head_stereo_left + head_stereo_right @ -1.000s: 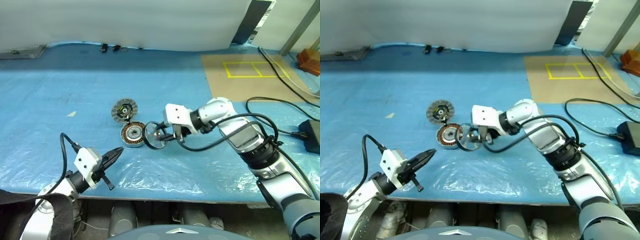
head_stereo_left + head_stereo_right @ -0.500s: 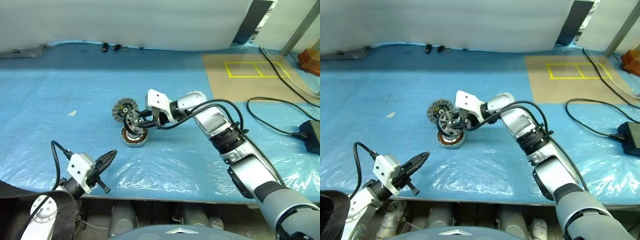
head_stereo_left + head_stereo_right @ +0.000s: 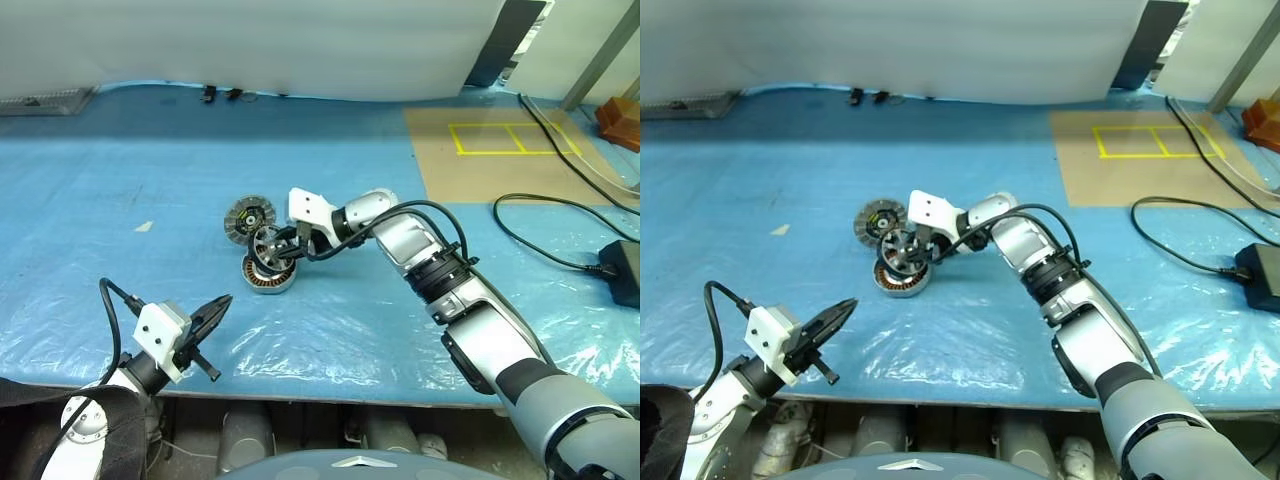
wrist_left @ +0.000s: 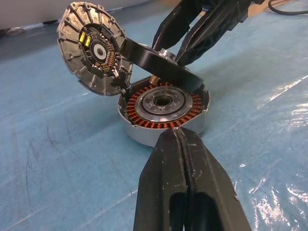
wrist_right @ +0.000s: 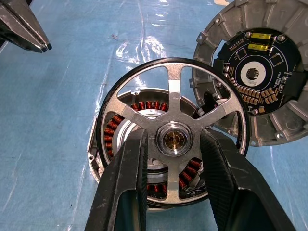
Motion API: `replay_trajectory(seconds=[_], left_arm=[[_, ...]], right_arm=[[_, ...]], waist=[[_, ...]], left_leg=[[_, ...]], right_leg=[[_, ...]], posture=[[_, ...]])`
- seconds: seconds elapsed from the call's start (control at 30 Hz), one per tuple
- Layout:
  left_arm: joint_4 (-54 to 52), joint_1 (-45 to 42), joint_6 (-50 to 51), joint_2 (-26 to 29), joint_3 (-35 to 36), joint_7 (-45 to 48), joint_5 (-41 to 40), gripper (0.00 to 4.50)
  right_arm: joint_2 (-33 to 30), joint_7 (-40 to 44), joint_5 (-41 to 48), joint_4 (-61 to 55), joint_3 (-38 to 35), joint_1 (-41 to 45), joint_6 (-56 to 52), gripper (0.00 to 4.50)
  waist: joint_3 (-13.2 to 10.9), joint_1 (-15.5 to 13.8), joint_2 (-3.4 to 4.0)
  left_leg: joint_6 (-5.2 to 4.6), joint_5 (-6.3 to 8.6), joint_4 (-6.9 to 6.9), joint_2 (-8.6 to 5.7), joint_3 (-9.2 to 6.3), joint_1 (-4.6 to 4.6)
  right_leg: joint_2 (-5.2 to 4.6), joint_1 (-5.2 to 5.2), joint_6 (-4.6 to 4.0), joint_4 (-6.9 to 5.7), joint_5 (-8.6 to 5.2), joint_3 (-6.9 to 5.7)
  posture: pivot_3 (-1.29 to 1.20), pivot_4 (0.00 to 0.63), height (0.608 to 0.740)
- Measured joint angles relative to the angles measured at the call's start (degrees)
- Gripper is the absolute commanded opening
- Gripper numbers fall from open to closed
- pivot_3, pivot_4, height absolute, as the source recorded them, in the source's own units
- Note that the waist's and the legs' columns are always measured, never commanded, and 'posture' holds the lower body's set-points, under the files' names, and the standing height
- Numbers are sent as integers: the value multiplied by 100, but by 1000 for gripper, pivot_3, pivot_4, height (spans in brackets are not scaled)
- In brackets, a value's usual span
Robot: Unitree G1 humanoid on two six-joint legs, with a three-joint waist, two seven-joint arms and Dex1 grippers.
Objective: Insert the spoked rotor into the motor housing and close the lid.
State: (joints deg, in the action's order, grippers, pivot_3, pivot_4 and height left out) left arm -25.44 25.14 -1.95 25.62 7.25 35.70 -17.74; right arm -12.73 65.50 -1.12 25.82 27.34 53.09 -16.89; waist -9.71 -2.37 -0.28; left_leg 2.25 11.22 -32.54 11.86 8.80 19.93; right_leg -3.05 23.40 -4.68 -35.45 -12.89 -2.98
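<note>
The spoked rotor point(image 5: 173, 91), a silver wheel with a dark rim, is pinched at its hub by my right gripper point(image 5: 174, 139). It hangs tilted just over the motor housing point(image 4: 163, 103), whose copper windings show through the spokes. Whether its low edge touches the housing rim I cannot tell. The lid point(image 3: 248, 216), a grey segmented disc with a dark circuit centre, stands tipped up against the housing's far side. My left gripper point(image 3: 222, 302) is shut and empty near the table's front edge, pointing at the housing point(image 3: 268, 277) from a hand's length away.
Blue plastic sheeting point(image 3: 120, 180) covers the table. A brown board with yellow tape marks point(image 3: 500, 150) lies at the far right. Black cables point(image 3: 560, 215) and a black box point(image 3: 625, 272) sit on the right side. A small white scrap point(image 3: 144, 227) lies left of the lid.
My right gripper has carried the rotor leftward, from the table beside the housing to a tilted spot over it. The left gripper has stayed shut and shifted slightly left.
</note>
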Motion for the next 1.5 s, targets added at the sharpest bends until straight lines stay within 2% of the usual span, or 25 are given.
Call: replay_trajectory(seconds=[0.73, 0.93, 1.03, 1.07, 1.2, 1.33, 1.4, 1.5], left_arm=[[-12, -228, 144, 74, 1, 3, 9, 0], [-9, -267, 146, 96, 1, 6, 20, 0], [-1, -277, 147, 105, 1, 8, 22, 0], [4, -287, 147, 106, 1, 8, 22, 0], [26, -334, 147, 124, 1, 26, 22, 0], [62, -454, 147, 135, 0, 37, 22, 0], [79, -502, 147, 139, -2, 48, 22, 0], [134, -588, 148, 143, -2, 63, 19, 0]], right_arm=[[-72, 438, -270, -235, 208, -11, 54, 1254], [14, 280, -406, -170, 261, -11, 95, 3214], [92, 238, -282, -162, 129, -7, 21, 4333], [127, 239, -190, -166, 30, 2, -44, 4463], [174, 282, 180, -214, -385, 78, -430, 4463], [261, 290, 379, -324, -465, 31, -810, 4463], [305, 265, 430, -404, -466, -29, -940, 4093], [381, 140, 458, -414, -466, -134, -987, 3181]], waist=[[0, -2, 0], [0, 0, 0], [0, 1, 0], [0, 0, 1], [0, -3, 1], [0, -4, 1], [-1, 2, 1], [0, -3, 1]], left_leg=[[0, 0, -2, 0, 0, 0], [0, 0, -3, 0, 0, 1], [0, 0, -2, 1, 0, 3], [0, 0, -2, 1, 0, 3], [0, 0, -3, 0, 0, 3], [0, 0, -2, 1, 0, 3], [0, 0, -2, 1, -1, 3], [0, 0, -3, 0, -1, 3]], right_leg=[[0, 0, 0, -1, 0, 0], [0, 1, 0, -2, 0, 0], [0, 4, 0, -2, 0, 0], [0, 4, 0, -2, 0, 0], [0, 3, -1, -2, 0, 0], [0, 4, -1, -4, 0, 0], [0, 5, -1, -4, 0, 0], [0, 5, -1, -4, 0, 0]], posture=[[0, 150, 740], [0, 150, 740], [0, 150, 740], [0, 150, 740], [0, 150, 740], [0, 150, 740], [0, 150, 740], [0, 150, 740]])
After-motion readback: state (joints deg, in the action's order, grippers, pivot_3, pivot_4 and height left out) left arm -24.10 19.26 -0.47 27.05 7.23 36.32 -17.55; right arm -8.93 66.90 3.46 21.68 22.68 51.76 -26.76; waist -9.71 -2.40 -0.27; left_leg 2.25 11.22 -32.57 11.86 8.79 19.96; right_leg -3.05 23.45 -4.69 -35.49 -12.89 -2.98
